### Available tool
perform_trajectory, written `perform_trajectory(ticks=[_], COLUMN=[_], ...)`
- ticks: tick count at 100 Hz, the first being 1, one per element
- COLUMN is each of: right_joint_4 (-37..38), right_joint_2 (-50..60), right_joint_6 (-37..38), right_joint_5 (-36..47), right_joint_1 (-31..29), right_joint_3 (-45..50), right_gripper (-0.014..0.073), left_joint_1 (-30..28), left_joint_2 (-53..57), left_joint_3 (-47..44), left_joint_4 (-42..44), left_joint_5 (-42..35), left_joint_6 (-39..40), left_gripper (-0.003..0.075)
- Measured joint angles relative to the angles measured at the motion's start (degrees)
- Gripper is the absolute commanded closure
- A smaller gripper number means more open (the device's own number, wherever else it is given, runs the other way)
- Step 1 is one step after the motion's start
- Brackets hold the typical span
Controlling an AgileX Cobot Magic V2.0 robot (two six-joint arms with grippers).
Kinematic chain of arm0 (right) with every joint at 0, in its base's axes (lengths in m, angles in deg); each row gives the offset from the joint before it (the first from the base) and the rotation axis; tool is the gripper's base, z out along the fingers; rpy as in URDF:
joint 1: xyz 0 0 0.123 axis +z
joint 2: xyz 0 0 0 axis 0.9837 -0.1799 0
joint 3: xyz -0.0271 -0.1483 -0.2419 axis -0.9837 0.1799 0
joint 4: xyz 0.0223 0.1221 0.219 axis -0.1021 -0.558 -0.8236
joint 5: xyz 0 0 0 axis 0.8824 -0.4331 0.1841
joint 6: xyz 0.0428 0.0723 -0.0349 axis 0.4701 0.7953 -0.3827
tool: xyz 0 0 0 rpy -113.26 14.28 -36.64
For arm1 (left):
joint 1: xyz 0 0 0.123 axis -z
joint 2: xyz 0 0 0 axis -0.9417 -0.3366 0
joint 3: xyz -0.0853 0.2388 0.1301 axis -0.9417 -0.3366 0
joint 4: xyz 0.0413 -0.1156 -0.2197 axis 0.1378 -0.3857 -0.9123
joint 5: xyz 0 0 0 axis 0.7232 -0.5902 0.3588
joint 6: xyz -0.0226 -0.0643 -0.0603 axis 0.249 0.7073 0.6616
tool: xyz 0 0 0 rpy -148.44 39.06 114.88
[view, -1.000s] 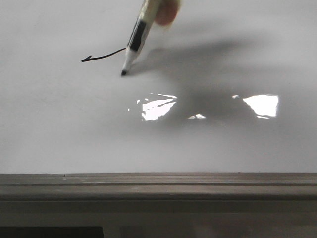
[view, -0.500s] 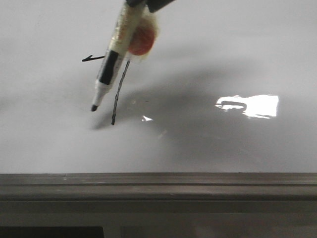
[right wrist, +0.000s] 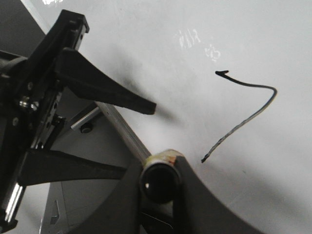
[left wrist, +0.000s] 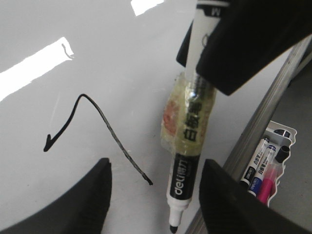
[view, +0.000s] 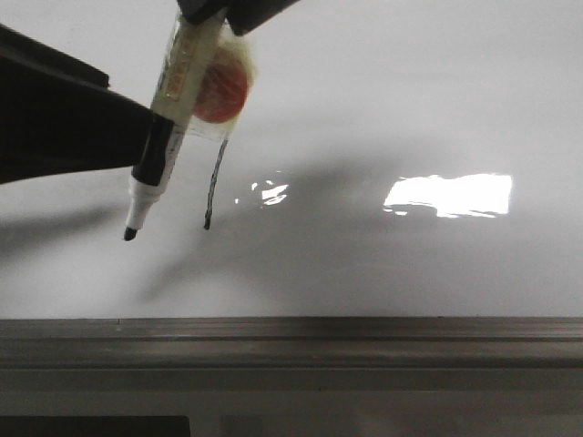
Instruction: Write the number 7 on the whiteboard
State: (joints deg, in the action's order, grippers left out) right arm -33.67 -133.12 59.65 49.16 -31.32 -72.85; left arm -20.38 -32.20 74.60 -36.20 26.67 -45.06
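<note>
marker lifted off the whiteboard, number 7 drawn

the right gripper point(right wrist: 158, 183) is clamped on a black-and-white marker pen point(view: 168, 137) with a taped orange pad point(view: 221, 91) on its barrel; the tip point(view: 130, 235) hangs clear of the whiteboard point(view: 410, 109), its shadow separate on the glossy surface. the number 7 point(left wrist: 92, 134) is on the board, a hooked slanted top stroke and a long downstroke; in the front view only the downstroke's lower part shows, just beside the pen tip. the left gripper point(right wrist: 139, 139) has its fingers point(right wrist: 105, 90) spread apart, holding nothing, near the pen. a tray of spare markers point(left wrist: 268, 163) sits past the board's edge.
</note>
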Motion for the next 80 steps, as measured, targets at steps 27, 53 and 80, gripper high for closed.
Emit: perform_trajectory(ticks=[27, 53, 80], right_joint_4=[-0.57, -0.7, -0.51], right_joint_2=[0.0, 0.0, -0.1], right_joint_6=[0.0, 0.0, 0.0], right_joint_5=[0.0, 0.62, 0.76], right_joint_1=[0.0, 0.0, 0.0], right_joint_3=[0.0, -0.14, -0.27], right_gripper=[0.0656, 0.0656, 0.0317], left_joint_1=[0.0, 0.38, 0.38], left_joint_2=[-4.51, -4.61, -4.61], left_joint_3=[0.0, 0.04, 0.04], left_joint_4=[0.04, 0.53, 0.34], left_joint_5=[-1.08, -3.3, -3.38], left_joint_6=[0.0, -0.11, -0.23], left_gripper=[0.0381, 0.0741, 0.0741])
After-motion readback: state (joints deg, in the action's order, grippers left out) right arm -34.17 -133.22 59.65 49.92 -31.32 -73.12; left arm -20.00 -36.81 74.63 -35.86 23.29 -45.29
